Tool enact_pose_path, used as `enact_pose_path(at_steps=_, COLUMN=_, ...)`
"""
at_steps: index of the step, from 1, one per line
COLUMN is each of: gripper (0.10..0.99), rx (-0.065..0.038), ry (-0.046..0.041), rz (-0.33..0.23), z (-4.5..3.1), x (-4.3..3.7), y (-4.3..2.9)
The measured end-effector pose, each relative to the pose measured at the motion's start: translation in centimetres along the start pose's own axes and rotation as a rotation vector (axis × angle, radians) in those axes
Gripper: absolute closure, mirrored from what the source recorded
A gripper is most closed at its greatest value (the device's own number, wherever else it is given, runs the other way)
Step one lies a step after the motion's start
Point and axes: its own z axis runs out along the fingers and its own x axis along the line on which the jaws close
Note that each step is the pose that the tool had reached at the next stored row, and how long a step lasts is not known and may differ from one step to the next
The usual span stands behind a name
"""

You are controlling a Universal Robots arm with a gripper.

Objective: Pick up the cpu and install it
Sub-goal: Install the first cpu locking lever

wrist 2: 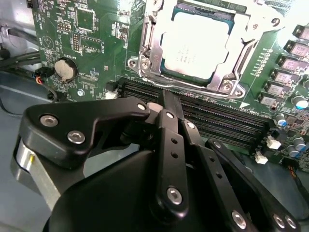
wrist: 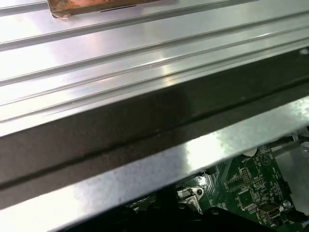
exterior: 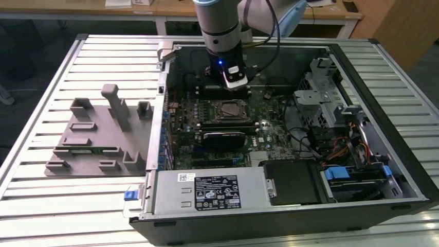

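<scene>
The cpu [wrist 2: 193, 46], a flat square chip with a silver-grey top, lies in the metal-framed socket [wrist 2: 145, 63] on the green motherboard. In the exterior view the cpu [exterior: 227, 110] sits mid-board inside the open computer case. My gripper [wrist 2: 168, 99] hangs just beside the socket, over the black memory slots [wrist 2: 217, 123]. Its black fingers are shut together with nothing between them. In the exterior view my gripper [exterior: 235, 85] hovers just beyond the socket, towards the case's far wall.
A grey plastic fixture [exterior: 103, 134] stands on the slatted table at the exterior view's left. A power supply [exterior: 205, 193] fills the case's near side; drive cages and cables [exterior: 336, 118] crowd its right. The first wrist view shows the case's rim [wrist: 120, 121].
</scene>
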Motion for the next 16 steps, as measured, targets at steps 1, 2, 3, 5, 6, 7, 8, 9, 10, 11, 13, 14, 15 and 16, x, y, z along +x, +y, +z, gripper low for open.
enact_pose_path(at_steps=1, gripper=0.980, rx=0.001, ry=-0.0001, rz=0.000, z=0.00, x=0.00, y=0.00)
enact_pose_path(at_steps=2, gripper=0.980, rx=0.002, ry=-0.0006, rz=0.000, z=0.00, x=0.00, y=0.00)
enact_pose_path(at_steps=3, gripper=0.980, rx=0.005, ry=-0.0015, rz=-0.001, z=-0.01, x=-0.01, y=0.00)
enact_pose_path(at_steps=5, gripper=0.980, rx=0.015, ry=-0.0026, rz=-0.003, z=0.04, x=-0.01, y=0.00)
enact_pose_path(at_steps=6, gripper=0.980, rx=0.022, ry=-0.0021, rz=-0.004, z=0.07, x=-0.01, y=0.00)
enact_pose_path(at_steps=7, gripper=0.980, rx=0.030, ry=-0.0013, rz=-0.006, z=0.09, x=-0.02, y=-0.01)
enact_pose_path(at_steps=8, gripper=0.980, rx=0.037, ry=-0.0003, rz=-0.007, z=0.11, x=-0.02, y=-0.01)
enact_pose_path(at_steps=9, gripper=0.980, rx=0.045, ry=0.0008, rz=-0.008, z=0.12, x=-0.02, y=-0.01)
enact_pose_path(at_steps=10, gripper=0.980, rx=0.054, ry=0.0023, rz=-0.009, z=0.14, x=-0.03, y=-0.01)
enact_pose_path(at_steps=11, gripper=0.980, rx=0.063, ry=0.0047, rz=-0.010, z=0.15, x=-0.03, y=-0.01)
enact_pose_path(at_steps=13, gripper=0.980, rx=0.080, ry=0.0135, rz=-0.012, z=0.18, x=-0.04, y=-0.01)
enact_pose_path(at_steps=14, gripper=0.980, rx=0.086, ry=0.0199, rz=-0.012, z=0.20, x=-0.05, y=-0.01)
enact_pose_path(at_steps=15, gripper=0.980, rx=0.091, ry=0.0279, rz=-0.012, z=0.22, x=-0.06, y=-0.03)
enact_pose_path(at_steps=16, gripper=0.980, rx=0.094, ry=0.0347, rz=-0.011, z=0.22, x=-0.10, y=-0.13)
